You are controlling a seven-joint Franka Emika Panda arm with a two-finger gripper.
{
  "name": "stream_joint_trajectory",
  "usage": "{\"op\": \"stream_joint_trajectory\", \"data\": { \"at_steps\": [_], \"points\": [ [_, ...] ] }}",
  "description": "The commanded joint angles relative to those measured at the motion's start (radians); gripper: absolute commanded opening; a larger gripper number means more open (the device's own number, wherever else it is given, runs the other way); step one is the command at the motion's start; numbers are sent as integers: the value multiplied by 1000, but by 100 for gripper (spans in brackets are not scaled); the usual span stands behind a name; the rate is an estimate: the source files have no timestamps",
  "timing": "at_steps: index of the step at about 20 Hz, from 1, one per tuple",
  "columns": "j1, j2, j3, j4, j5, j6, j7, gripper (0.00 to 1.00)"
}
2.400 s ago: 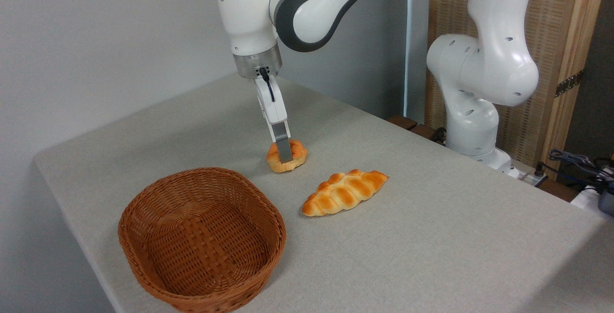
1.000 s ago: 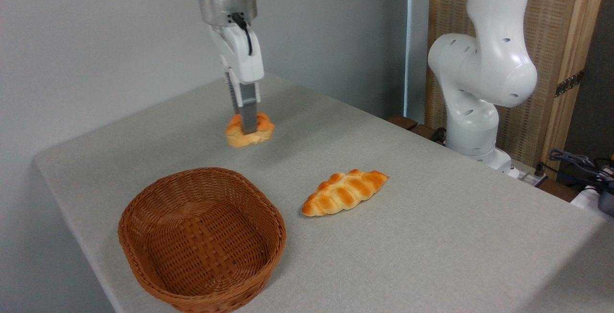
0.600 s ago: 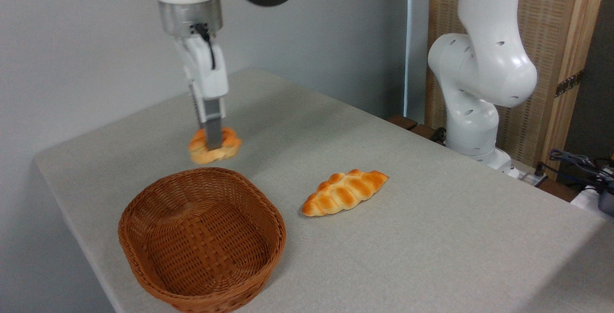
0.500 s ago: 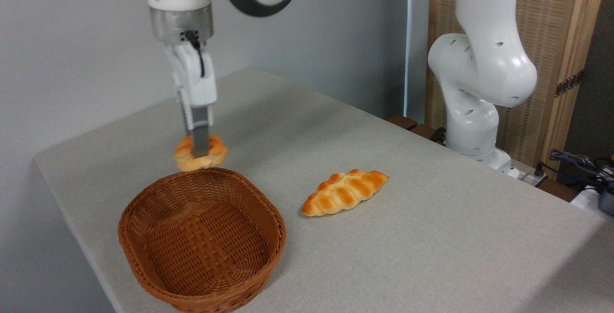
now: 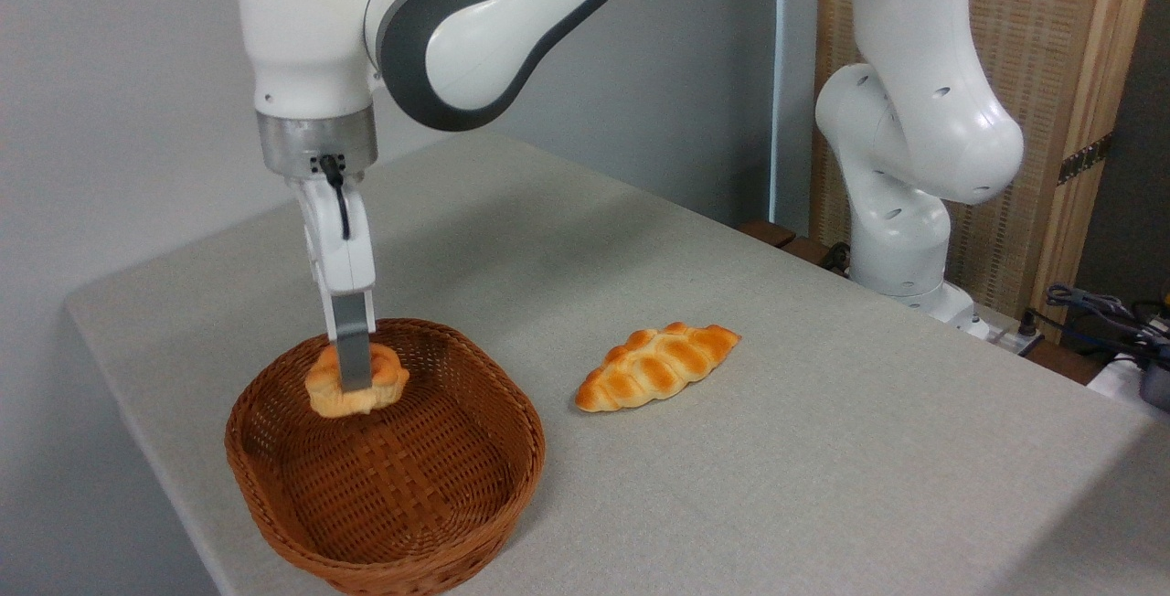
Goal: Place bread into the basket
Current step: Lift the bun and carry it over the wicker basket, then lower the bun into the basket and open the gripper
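Over one basket [image 5: 475, 486] the claw [image 5: 353, 384] grips one bread [image 5: 384, 384] (a second, braided loaf [image 5: 656, 366] lies apart).

The basket [image 5: 402, 523] sits on the table [image 5: 823, 450] near its front-left edge. The bread [image 5: 356, 383] hangs within the basket's rim, toward its twelve o'clock end, pinched in the hand [image 5: 352, 377] reaching down from above. A braided loaf [image 5: 656, 366] lies on the table at the basket's two o'clock, well apart.
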Motion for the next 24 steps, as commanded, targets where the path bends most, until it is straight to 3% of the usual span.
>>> {"op": "stream_joint_trajectory", "data": {
  "at_steps": [1,19,23,24],
  "points": [
    [-9,20,10,19,32,19,-7,100],
    [-9,3,-8,20,19,9,-44,100],
    [-3,-38,-5,20,-37,-33,-52,100],
    [26,-60,-8,22,-59,-69,-52,100]
  ]
}}
